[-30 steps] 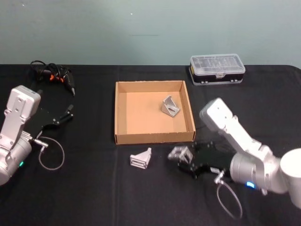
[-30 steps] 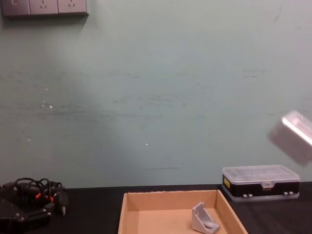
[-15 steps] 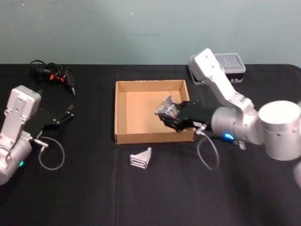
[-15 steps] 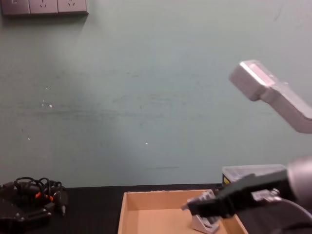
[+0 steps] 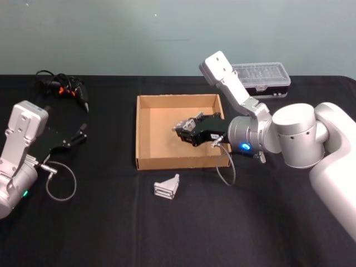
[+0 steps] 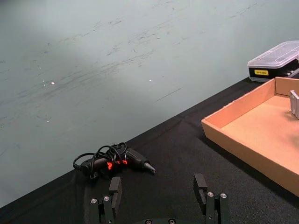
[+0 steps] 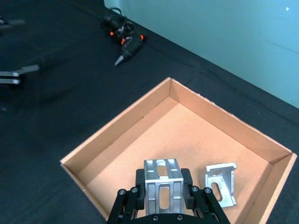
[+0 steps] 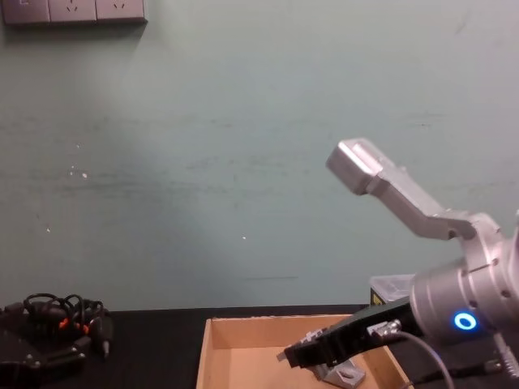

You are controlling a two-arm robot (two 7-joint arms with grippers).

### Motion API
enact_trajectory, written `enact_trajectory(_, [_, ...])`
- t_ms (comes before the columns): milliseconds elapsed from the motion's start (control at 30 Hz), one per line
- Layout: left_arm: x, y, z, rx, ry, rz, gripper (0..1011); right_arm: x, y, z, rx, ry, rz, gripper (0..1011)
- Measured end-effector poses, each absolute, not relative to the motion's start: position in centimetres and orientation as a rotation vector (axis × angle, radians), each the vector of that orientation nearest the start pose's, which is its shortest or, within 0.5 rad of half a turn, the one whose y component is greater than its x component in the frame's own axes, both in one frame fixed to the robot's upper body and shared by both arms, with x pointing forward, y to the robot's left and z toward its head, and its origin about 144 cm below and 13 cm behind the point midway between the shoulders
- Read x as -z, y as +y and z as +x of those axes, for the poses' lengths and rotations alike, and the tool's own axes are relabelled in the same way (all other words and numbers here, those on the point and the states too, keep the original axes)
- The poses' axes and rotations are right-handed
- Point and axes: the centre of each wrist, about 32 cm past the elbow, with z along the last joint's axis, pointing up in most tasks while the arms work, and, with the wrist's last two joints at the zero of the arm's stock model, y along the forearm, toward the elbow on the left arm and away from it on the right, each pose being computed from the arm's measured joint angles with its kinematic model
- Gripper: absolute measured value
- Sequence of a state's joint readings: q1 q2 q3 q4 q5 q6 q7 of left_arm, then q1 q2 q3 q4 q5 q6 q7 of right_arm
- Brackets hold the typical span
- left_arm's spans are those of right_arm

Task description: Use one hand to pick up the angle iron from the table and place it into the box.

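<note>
My right gripper [image 5: 185, 130] hangs over the middle of the tan cardboard box [image 5: 161, 139], shut on a silver angle iron [image 7: 162, 183] held between its black fingers [image 7: 140, 179]. The chest view shows this gripper [image 8: 296, 354] just above the box rim [image 8: 268, 322]. Another angle iron [image 7: 222, 183] lies on the box floor beside it. One more angle iron [image 5: 167, 187] rests on the black table [image 5: 111, 222] in front of the box. My left gripper [image 5: 80, 133] stays parked at the left, open, with nothing between its fingers [image 6: 114, 191].
A black plastic case with a clear lid [image 5: 261, 78] stands behind the box at the right. A black and orange drill with a coiled cable [image 5: 64, 89] lies at the back left. A loose cable loop [image 5: 60, 183] hangs by the left arm.
My right gripper took hold of an angle iron on the table in front of the box, lifted it and carried it back and left over the box. The left arm has not moved.
</note>
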State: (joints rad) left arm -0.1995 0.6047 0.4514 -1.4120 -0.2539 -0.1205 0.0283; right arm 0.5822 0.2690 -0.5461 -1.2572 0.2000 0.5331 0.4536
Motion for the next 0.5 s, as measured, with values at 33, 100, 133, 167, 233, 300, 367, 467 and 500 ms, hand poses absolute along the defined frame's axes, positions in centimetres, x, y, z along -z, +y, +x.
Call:
enact_trajectory(33, [-114.0, 31.0, 48.9, -1.248, -0.285, 0.304, 1011, -122.4, -17.7, 59.0, 0.786, 0.131, -0.532, 450])
enact_trajectory(100, [-114.0, 31.0, 48.9, -1.248, -0.285, 0.304, 1011, -122.1, -17.6, 59.3, 0.786, 0.136, -0.539, 450])
enact_trajectory(133, [-114.0, 31.0, 48.9, -1.248, -0.285, 0.304, 1011, -122.0, -17.5, 59.5, 0.786, 0.138, -0.542, 450])
enact_trajectory(167, [-114.0, 31.0, 48.9, -1.248, -0.285, 0.304, 1011, -121.8, -17.4, 59.7, 0.787, 0.141, -0.548, 450])
enact_trajectory(233, [-114.0, 31.0, 48.9, -1.248, -0.285, 0.305, 1011, -121.5, -17.2, 60.1, 0.786, 0.142, -0.554, 450])
enact_trajectory(300, [-114.0, 31.0, 48.9, -1.248, -0.285, 0.304, 1011, -121.3, -17.0, 60.3, 0.782, 0.143, -0.561, 450])
enact_trajectory(367, [-114.0, 31.0, 48.9, -1.248, -0.285, 0.305, 1011, -121.2, -16.8, 60.6, 0.772, 0.144, -0.58, 450])
enact_trajectory(467, [-114.0, 31.0, 48.9, -1.248, -0.285, 0.305, 1011, -121.2, -16.8, 60.6, 0.771, 0.143, -0.58, 450])
enact_trajectory(500, [-114.0, 31.0, 48.9, -1.248, -0.285, 0.305, 1012, -121.2, -16.8, 60.6, 0.772, 0.143, -0.579, 450])
